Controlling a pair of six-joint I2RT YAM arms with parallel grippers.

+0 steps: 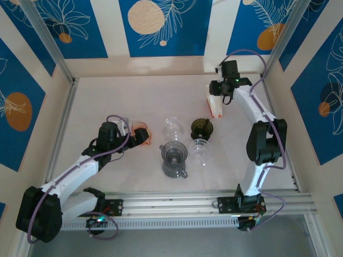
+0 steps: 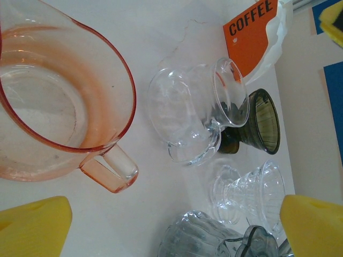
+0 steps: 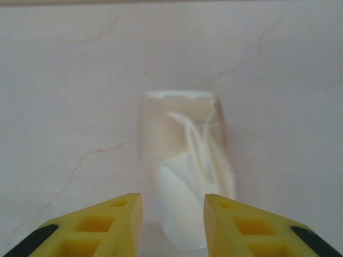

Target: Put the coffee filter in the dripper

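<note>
While the right claw (image 1: 221, 97) hangs over the coffee filters (image 1: 215, 108) at upper right, fingers parted, gripping nothing, the left claw (image 2: 174, 225) gapes wide beside the pink jug (image 2: 59, 96). Clear dripper (image 1: 200, 151) sits mid-counter.

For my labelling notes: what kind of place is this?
Probably a robot test booth, not a kitchen: two arms bolted to an aluminium rail, printed blue wall panels, and glass drippers set out on a marble-look table.

Pink pitcher (image 2: 59, 101) is cropped at left; coffee filters (image 3: 185, 160) seem blurred.
</note>
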